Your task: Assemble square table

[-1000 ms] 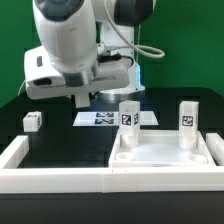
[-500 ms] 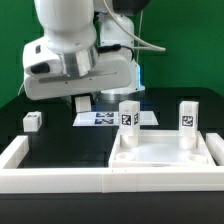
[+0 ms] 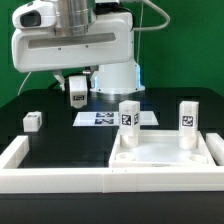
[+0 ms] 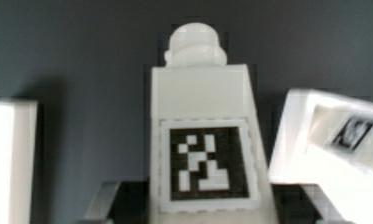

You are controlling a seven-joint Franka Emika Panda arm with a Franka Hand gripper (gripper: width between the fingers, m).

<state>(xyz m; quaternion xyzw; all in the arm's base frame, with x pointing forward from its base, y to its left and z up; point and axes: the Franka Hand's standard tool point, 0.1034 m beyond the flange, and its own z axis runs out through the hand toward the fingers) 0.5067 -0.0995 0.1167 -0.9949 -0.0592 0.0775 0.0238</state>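
My gripper (image 3: 77,92) hangs above the table at the exterior view's left, shut on a white table leg (image 3: 77,88) whose tag faces the camera. In the wrist view that leg (image 4: 201,125) runs out from between the dark fingers (image 4: 133,203), its round peg at the far end. The square tabletop slab (image 3: 165,152) lies at the front on the exterior view's right. Two legs stand upright in its far corners (image 3: 128,118) (image 3: 187,119). Another leg (image 3: 33,120) lies loose on the black table at the exterior view's left.
The marker board (image 3: 103,118) lies flat behind the slab, below the arm's base. A long low white border wall (image 3: 55,178) runs along the front and up the exterior view's left side. A tagged white part (image 4: 337,135) shows beside the held leg in the wrist view.
The arm has swung and risen, and the hand has turned. The held leg, partly hidden under the hand before, now hangs in plain view with its tag showing.
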